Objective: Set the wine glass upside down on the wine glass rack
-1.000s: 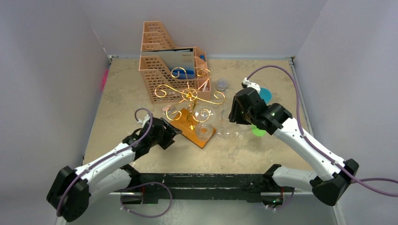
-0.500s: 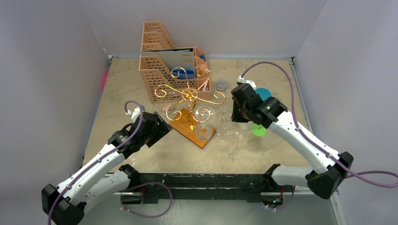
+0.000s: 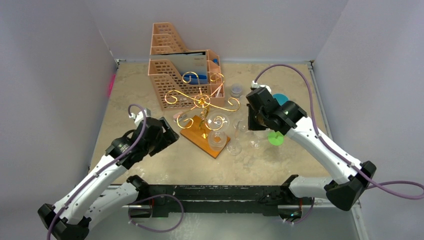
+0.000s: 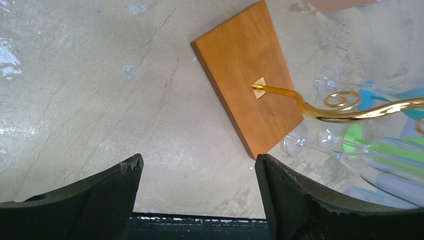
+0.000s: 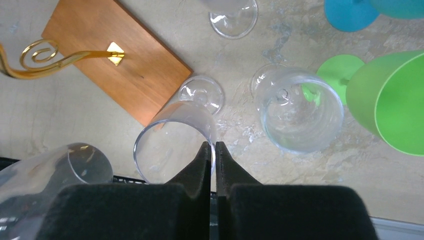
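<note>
Gold rack (image 3: 202, 102): it stands at the middle of the table on a wood base (image 4: 247, 75). The base lies slanted to the table edges.
Open room: the table (image 3: 125, 115) is bare to the left of the base, and also between the base and the near edge. To the right of the base the glasses stand close together.
Left gripper (image 4: 197, 165): the fingers are spread wide with nothing between them. It hangs over bare table, just left of the base.
Right gripper (image 5: 212, 147): the fingers are pressed almost together, and the rim of the wine glass (image 5: 170, 135) is pinched between them.
Wine glass place: it is clear and tilted, just beside the near right corner of the base. I cannot tell if its foot touches the table.
Surface: beige, with a stone pattern and pale scuffs.
Room: plain grey-white walls on three sides.
Other glasses: a clear glass (image 5: 300, 110) stands upright, just right of the held one. A green glass (image 5: 395, 100) is next to it.
Organizer (image 3: 175, 65): peach, with small holes, behind the rack near the back wall. It holds blue and white flat things.
</note>
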### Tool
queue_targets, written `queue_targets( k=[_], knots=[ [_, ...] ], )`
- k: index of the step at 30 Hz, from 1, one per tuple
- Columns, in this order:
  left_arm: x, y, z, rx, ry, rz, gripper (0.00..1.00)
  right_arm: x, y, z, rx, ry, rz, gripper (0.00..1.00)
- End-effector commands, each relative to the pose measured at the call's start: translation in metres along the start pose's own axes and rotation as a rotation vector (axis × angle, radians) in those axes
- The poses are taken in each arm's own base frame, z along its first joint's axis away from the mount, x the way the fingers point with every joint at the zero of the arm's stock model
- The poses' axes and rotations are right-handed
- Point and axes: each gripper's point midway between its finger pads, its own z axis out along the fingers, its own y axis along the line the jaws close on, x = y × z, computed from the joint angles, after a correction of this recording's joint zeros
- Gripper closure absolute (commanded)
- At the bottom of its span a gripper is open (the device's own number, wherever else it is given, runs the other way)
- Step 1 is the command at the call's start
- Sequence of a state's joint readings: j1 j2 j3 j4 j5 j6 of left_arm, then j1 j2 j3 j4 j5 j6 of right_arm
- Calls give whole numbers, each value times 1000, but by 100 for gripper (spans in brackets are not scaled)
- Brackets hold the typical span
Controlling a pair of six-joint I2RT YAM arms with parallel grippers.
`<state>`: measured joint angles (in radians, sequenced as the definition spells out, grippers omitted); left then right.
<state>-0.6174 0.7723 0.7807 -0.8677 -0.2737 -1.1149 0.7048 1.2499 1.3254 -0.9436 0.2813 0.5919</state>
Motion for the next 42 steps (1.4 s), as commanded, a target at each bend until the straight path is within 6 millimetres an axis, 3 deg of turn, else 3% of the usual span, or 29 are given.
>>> queue_targets(
  k=[1, 6, 11, 19, 26, 30, 34, 42],
  knots=[
    [-24, -13, -30, 43, -61, 6, 19, -23, 1, -38, -82, -128, 0, 100],
    [-48, -19, -62, 62, -127, 13, 18, -38, -6, -67, -105, -234, 13, 100],
    [-66, -37, -105, 150, -143, -4, 18, -38, -17, -87, -112, -291, 16, 100],
    [-91, -99, -178, 487, -187, 61, 18, -58, -47, -129, -82, -503, 65, 100],
    [-119, -159, -237, 742, -249, 123, 19, -89, -48, -164, -117, -669, 111, 100],
    [-118, -210, -249, 875, -155, 152, 23, -109, -48, -187, -145, -777, 144, 100],
    [-107, -264, -238, 992, -8, 177, 26, -120, -50, -207, -172, -858, 167, 100],
    [-103, -318, -212, 1092, 130, 63, 27, -120, -50, -228, -225, -899, 163, 100]
  ],
)
